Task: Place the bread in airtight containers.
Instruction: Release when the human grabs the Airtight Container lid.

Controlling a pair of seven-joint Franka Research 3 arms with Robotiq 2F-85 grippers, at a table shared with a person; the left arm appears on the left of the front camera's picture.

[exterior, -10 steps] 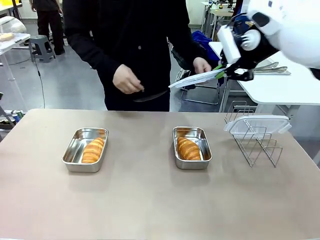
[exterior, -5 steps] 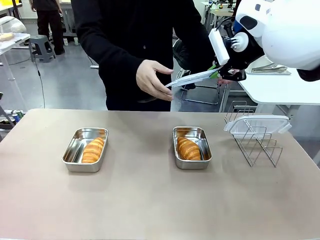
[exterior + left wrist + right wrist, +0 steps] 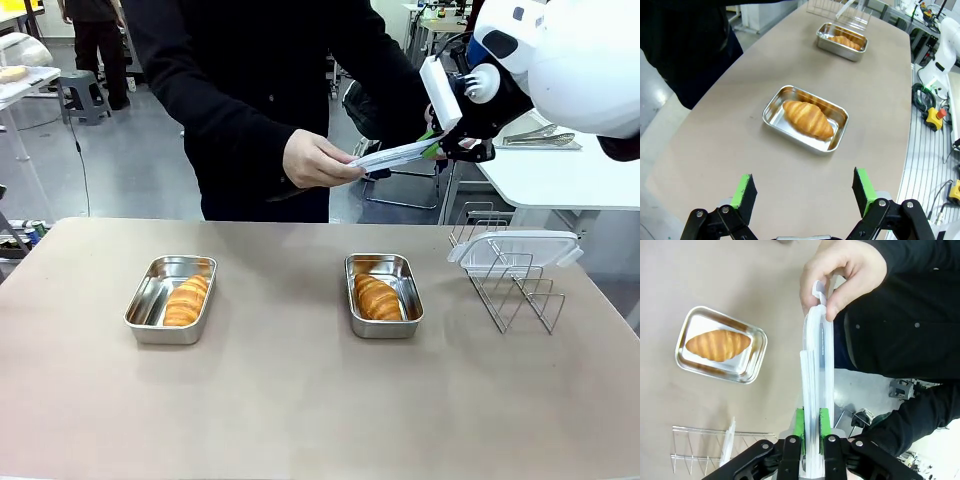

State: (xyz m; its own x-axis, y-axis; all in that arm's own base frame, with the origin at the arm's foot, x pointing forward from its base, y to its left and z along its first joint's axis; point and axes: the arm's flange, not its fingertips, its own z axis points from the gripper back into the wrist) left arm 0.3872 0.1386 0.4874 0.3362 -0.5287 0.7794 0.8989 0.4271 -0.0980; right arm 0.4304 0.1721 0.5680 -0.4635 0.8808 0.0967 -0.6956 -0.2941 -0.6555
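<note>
Two steel airtight containers stand open on the table, the left one [image 3: 143, 303] and the right one [image 3: 411, 296]. A croissant lies in each, left [image 3: 186, 300] and right [image 3: 377, 298]. High above the table's far right, my right gripper [image 3: 438, 149] is shut on one end of a clear lid [image 3: 395, 155]. The person's hand [image 3: 315, 160] pinches the lid's other end. In the right wrist view the lid [image 3: 815, 385] runs from my gripper [image 3: 812, 422] up to that hand [image 3: 840, 275]. My left gripper [image 3: 804, 190] hangs open above the near container [image 3: 772, 107] and its bread [image 3: 807, 119].
A wire rack [image 3: 512, 290] stands at the table's right, with another clear lid [image 3: 515, 248] standing on edge in it. The person in black stands at the far edge, leaning over the table.
The person's hand has reached over to the free end of the lid and closed on it. My right gripper has kept hold of the lid and shifted only slightly.
</note>
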